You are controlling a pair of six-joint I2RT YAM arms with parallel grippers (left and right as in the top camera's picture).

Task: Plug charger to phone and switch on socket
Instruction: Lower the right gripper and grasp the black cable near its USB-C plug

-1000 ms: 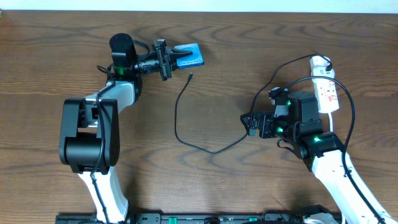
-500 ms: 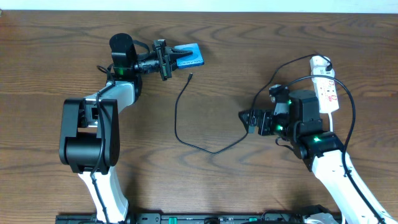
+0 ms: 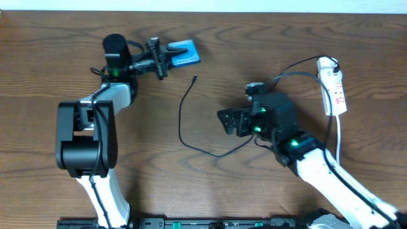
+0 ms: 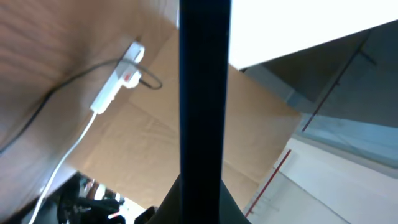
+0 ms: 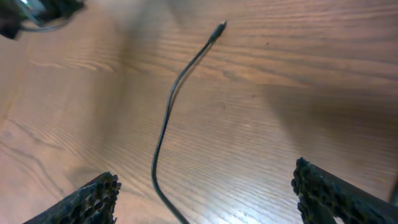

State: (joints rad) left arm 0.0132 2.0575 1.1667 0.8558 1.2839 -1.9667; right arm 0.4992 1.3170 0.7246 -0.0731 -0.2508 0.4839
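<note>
My left gripper (image 3: pixel 163 58) is shut on the phone (image 3: pixel 184 52), a slim blue-screened slab held off the table at the back left. In the left wrist view the phone's black edge (image 4: pixel 205 93) runs straight up the frame. The charger (image 3: pixel 180 121) lies looped on the table, its connector tip (image 3: pixel 194 77) free, just right of the phone. My right gripper (image 3: pixel 226 121) is open and empty, right of the cable loop. In the right wrist view the cable (image 5: pixel 166 118) and tip (image 5: pixel 221 25) lie ahead between the open fingers (image 5: pixel 93 199). The socket (image 3: pixel 335 89) lies at the far right.
The socket's white plug (image 3: pixel 327 63) and white lead (image 3: pixel 338 130) run along the right side. The socket also shows in the left wrist view (image 4: pixel 115 87). The left arm's base (image 3: pixel 142 224) stands at the left. Bare wood surrounds the cable loop.
My right arm has swung left, away from the socket, toward the cable loop, gripper still open. My left gripper has shifted slightly left and back with the phone.
</note>
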